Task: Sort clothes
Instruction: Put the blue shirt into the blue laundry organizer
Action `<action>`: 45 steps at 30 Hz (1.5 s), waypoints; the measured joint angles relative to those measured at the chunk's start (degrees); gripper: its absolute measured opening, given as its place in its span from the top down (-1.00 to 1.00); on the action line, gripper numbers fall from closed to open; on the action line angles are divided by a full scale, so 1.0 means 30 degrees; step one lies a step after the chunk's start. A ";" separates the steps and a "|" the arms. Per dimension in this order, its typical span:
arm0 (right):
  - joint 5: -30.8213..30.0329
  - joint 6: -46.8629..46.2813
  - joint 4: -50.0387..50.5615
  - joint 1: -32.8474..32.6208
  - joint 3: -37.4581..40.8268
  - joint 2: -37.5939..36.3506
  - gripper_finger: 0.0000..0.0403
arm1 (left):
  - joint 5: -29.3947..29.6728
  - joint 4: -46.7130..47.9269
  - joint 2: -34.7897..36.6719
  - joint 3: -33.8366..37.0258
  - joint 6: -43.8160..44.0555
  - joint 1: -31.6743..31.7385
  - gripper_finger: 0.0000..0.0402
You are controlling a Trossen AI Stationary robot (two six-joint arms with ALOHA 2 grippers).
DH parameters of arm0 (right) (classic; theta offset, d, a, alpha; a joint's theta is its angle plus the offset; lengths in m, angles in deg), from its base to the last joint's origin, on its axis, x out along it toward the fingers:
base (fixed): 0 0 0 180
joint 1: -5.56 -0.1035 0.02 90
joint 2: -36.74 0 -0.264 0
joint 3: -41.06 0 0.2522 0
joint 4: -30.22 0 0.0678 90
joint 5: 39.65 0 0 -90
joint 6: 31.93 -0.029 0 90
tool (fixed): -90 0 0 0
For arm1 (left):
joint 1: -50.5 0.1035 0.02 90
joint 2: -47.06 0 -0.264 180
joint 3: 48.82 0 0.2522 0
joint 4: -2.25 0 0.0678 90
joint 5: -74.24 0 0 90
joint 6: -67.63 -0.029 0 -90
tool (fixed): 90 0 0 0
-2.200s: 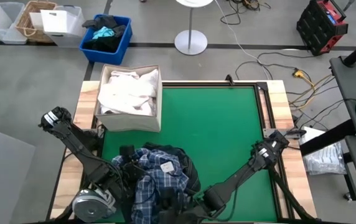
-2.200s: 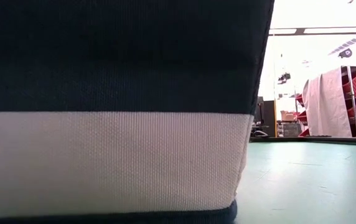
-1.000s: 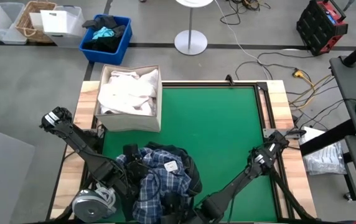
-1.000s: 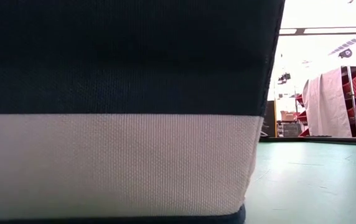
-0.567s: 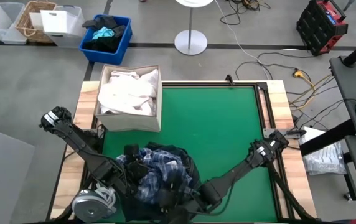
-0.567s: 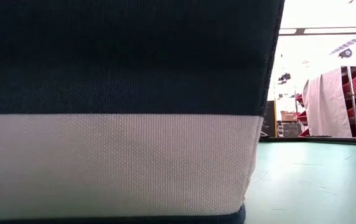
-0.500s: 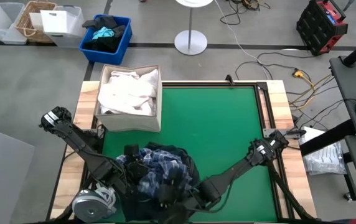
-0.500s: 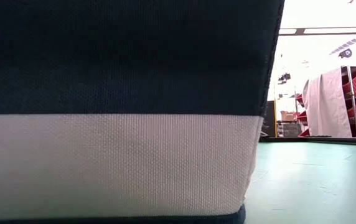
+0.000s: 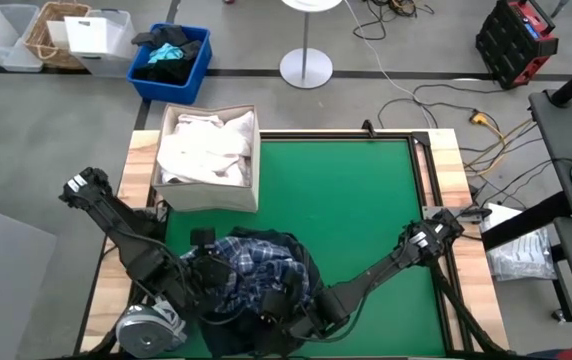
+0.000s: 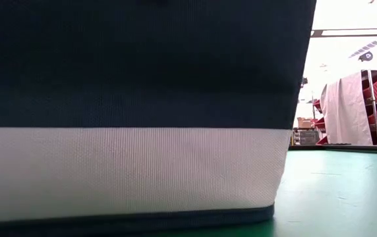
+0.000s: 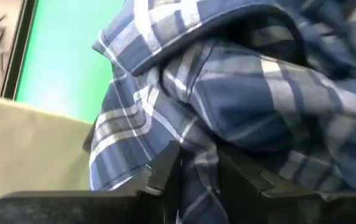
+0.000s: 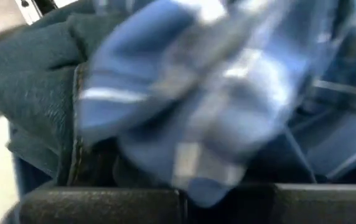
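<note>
At the near edge of the green mat [image 9: 366,200], both grippers are buried in the heap of clothes. The left gripper [image 11: 196,168] has plaid shirt [image 11: 240,106] cloth between its fingers [image 11: 162,171]; it appears clenched on that fold. The right gripper [image 9: 284,305] sits just beside it under the same heap; its wrist view shows plaid cloth and a dark navy piece [image 12: 41,68] pressed close, but whether it is clenched or released cannot be told.

Judgement on the step in hand: separate the plaid shirt from the dark garments beneath. A clean lift needs a firm pinch on one layer only, raised well above the pile (so nothing trails along).

The high view shows the fabric bin [image 9: 209,160] holding white shirts [image 9: 206,145], well beyond the grippers. The low view is almost wholly blocked by a navy-and-cream fabric wall [image 10: 129,118]. The left wrist view shows the grasp itself.
</note>
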 joint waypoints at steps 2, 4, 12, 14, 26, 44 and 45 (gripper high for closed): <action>0.0815 -0.0834 -0.0584 0.0194 0.0604 -0.0012 0.94 | -0.0262 -0.0109 0.0242 -0.0194 -0.1275 -0.0010 0.59; 0.1723 -0.1666 -0.1422 0.0410 0.1250 -0.0005 0.94 | -0.0517 -0.0584 0.0443 -0.0214 -0.2660 -0.0090 0.59; 0.3138 -0.4771 -0.3464 0.1056 0.1840 -0.0020 0.94 | -0.2238 -0.7634 0.0810 0.1641 -0.5468 -0.0220 0.59; 0.3249 -0.5439 -0.3510 0.1199 0.1796 -0.0030 0.94 | -0.2654 -0.8198 0.0818 0.1857 -0.5453 -0.0299 0.59; 0.3758 -0.6685 -0.3904 0.2293 0.1809 -0.0253 0.94 | -0.3187 -1.2391 0.0625 0.3791 -0.5125 -0.1157 0.59; 0.7243 -0.1389 -0.4823 0.1777 0.1911 -0.3052 0.35 | -0.3685 -1.1641 0.0194 0.5026 -0.1482 -0.1530 0.61; 0.7856 -0.1267 -0.4766 0.1724 0.1891 -0.3296 0.28 | -0.3685 -1.1633 0.0122 0.5037 -0.1498 -0.1527 0.61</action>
